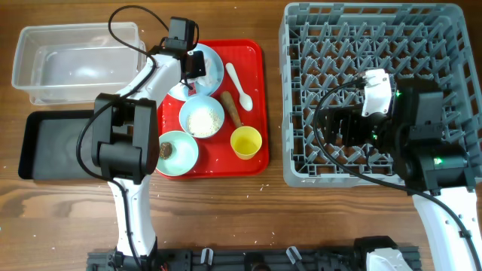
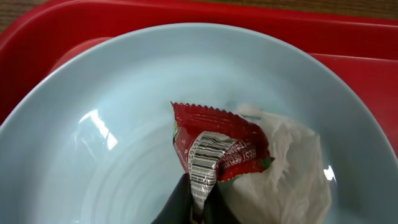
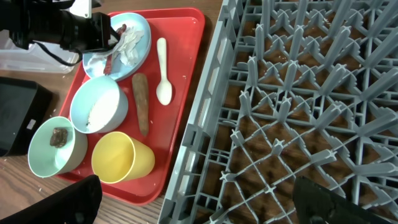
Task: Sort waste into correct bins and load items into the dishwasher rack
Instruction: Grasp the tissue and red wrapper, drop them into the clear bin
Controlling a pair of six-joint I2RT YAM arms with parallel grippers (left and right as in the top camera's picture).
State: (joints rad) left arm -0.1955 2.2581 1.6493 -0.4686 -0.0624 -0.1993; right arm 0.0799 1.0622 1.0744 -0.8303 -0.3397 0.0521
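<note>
Two left jaws, mostly cut off, pinch the wrapper (image 2: 219,135) on the plate (image 2: 93,162); right jaws spread wide.

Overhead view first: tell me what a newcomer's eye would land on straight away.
The bright red serving tray at the table's centre stands out first, then the big grey dishwasher rack filling the right side. After that, the left pincer, closed on the crumpled white-and-red wrapper, which lies on the pale blue plate at the tray's far end.
</note>
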